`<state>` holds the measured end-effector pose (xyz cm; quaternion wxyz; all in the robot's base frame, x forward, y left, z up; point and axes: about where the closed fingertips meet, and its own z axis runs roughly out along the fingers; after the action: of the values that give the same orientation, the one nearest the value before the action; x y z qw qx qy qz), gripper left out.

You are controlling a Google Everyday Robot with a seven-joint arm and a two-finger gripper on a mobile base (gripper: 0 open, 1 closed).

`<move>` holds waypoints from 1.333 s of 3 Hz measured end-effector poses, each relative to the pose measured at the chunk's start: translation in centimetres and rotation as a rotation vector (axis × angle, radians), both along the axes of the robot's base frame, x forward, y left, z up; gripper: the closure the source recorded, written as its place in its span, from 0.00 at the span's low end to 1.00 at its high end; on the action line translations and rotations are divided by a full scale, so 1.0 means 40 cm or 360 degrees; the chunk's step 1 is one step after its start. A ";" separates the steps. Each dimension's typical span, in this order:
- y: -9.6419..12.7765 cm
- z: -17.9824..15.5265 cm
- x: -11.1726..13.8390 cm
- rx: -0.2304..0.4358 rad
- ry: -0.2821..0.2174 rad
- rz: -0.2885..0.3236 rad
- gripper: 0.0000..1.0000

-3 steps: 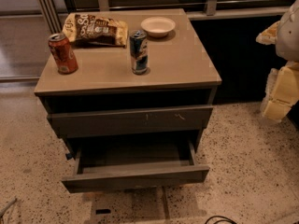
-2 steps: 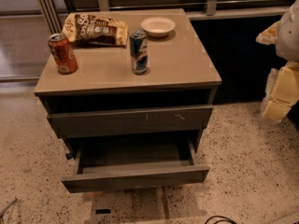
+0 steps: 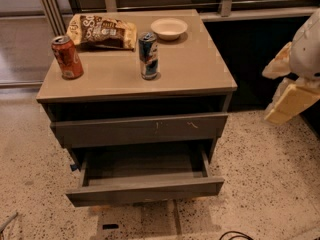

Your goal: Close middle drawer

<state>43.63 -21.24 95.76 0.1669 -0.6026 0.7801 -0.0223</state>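
Observation:
The middle drawer (image 3: 145, 190) of the grey-brown cabinet stands pulled far out, and its dark tray interior (image 3: 142, 165) is empty. Its plain flat front faces me near the bottom of the camera view. Above it, the larger drawer front with pale scratch marks (image 3: 140, 129) sticks out a little. My gripper (image 3: 289, 102), white and cream, hangs at the right edge of the view. It is higher than the cabinet top, well to the right of the cabinet, and touches nothing.
On the cabinet top (image 3: 200, 69) stand a red can (image 3: 67, 57), a blue can (image 3: 148, 55), a chip bag (image 3: 102, 31) and a white bowl (image 3: 169, 28). Speckled floor (image 3: 270, 184) surrounds the cabinet. A dark cable (image 3: 235, 235) lies at the bottom edge.

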 end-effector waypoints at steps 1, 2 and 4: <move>0.032 -0.162 -0.017 0.0148 0.0060 0.0035 0.60; 0.057 -0.295 -0.032 0.0269 0.0131 0.0064 0.84; 0.069 -0.370 -0.044 0.0324 0.0194 0.0071 1.00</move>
<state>41.89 -18.49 80.96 0.1799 -0.5999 0.7735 0.0975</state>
